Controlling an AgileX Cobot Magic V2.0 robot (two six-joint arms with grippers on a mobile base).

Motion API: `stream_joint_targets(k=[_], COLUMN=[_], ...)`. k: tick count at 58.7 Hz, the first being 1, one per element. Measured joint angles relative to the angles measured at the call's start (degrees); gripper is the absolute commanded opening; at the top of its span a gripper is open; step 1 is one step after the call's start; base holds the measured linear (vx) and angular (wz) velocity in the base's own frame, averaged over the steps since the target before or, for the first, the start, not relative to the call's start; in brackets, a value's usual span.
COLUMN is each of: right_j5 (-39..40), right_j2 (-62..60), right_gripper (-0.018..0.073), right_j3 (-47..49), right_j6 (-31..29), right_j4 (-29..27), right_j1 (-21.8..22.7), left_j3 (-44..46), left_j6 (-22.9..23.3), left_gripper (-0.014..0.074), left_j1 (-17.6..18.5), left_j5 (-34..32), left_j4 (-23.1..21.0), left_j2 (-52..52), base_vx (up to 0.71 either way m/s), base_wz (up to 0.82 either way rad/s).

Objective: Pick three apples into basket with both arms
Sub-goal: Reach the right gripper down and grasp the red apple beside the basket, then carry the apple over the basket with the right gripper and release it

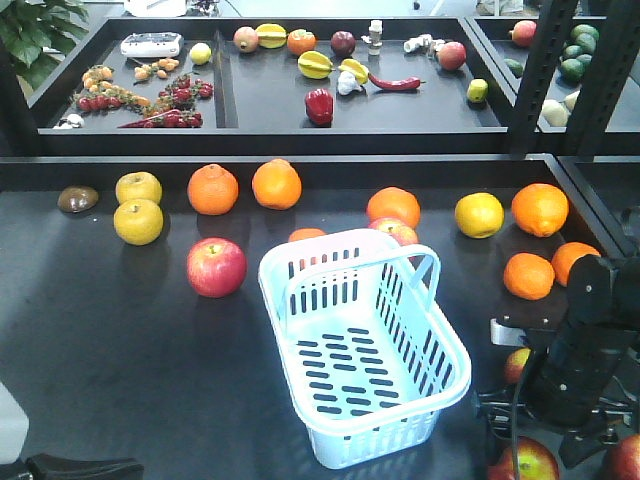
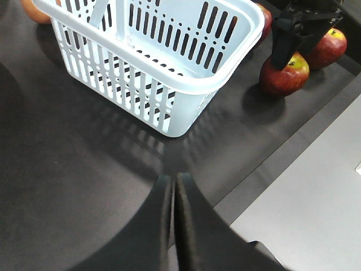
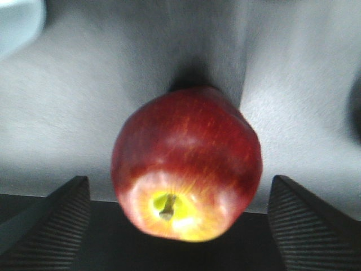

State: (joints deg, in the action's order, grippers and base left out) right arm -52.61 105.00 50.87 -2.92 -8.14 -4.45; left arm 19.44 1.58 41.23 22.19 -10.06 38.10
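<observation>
One round, glossy dark red apple (image 3: 186, 164), yellow around its stem dimple, is seen on the matte dark table (image 1: 100, 340) between the spread, ribbed fingers of the right gripper (image 3: 179, 183). The slotted pale plastic basket (image 1: 370, 440) is set nearby. The left gripper (image 2: 172, 183) is pressed closed.

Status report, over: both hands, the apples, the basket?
Left hand shut, empty, short of the basket. Right hand open over one apple, not gripped. Basket empty. Nothing between them.

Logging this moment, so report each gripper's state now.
Left gripper: shut, holding nothing.
Right gripper: open, straddling an apple, not touching it.
</observation>
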Motion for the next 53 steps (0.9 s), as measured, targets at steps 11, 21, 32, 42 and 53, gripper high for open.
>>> stream_joint_targets(k=[11,21,32,42,53], right_j5=[1.61,6.77,11.09,11.55,8.24], right_j2=[1.40,1.40,-0.14,-3.14,-12.88], right_gripper=[0.0594,0.0491,0.0199,0.0001,-0.0004], right_j3=[-0.67,-5.46,-8.19,-9.13,-9.13], right_j6=[0.00,-0.34,-0.45,-0.70,0.80], right_j4=[-0.37,-1.24,-1.98,-0.84,2.59], right_j1=[0.00,0.00,0.00,-0.07,-0.07], left_j3=[0.00,0.00,0.00,0.00,0.00], left_j6=[0.02,0.02,0.02,0.02,0.02], left_gripper=[-0.0006,-0.0006,-0.0006,-0.0006,-0.0006], left_j1=[0.00,0.00,0.00,0.00,0.00], left_j5=[0.00,0.00,0.00,0.00,0.00], left_j4=[0.00,0.00,-0.05,-0.05,-0.10], left_j2=[0.00,0.00,0.00,0.00,0.00], base_vx=[0.00,0.00,0.00,0.00,0.00], base_wz=[0.00,0.00,0.00,0.00,0.00])
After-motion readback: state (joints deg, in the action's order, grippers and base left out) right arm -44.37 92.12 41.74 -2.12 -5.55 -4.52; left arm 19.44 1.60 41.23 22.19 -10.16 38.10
